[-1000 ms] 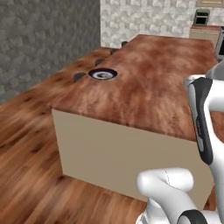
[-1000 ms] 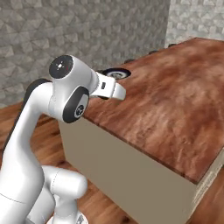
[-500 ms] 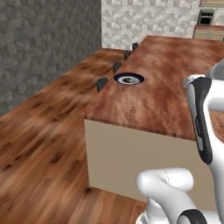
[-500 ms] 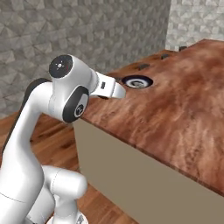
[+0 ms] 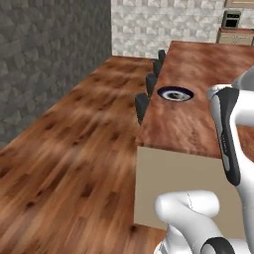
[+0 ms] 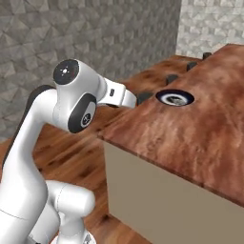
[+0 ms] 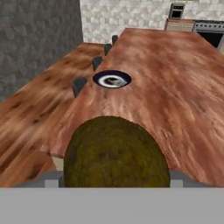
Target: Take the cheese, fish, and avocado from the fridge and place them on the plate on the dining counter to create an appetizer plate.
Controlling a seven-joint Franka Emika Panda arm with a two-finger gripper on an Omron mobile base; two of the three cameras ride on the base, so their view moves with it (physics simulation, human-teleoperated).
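In the hand view the avocado (image 7: 116, 153), a dark olive-brown ball, sits large and close at the bottom, with my gripper (image 7: 116, 178) shut on it; a grey finger (image 7: 51, 178) shows at each side of it. Beyond it stretches the reddish-brown top of the dining counter (image 7: 175, 92) (image 5: 193, 126) (image 6: 190, 138). The dark round plate (image 7: 112, 80) (image 5: 175, 93) (image 6: 175, 97) lies near the counter's left edge, some way ahead of the hand, and a pale shape shows at its middle. My arm (image 6: 76, 95) holds the hand just off the counter's near corner.
Dark stool backs (image 5: 142, 105) (image 7: 78, 85) line the counter's left side over the wooden floor (image 5: 64, 149). A grey stone wall (image 5: 49, 54) runs along the left. Beige cabinets and an oven (image 7: 210, 34) stand at the far end.
The whole picture has shifted: the base has driven, and the counter's near corner and plate now lie more to the right and closer. The arm's pose looks unchanged.
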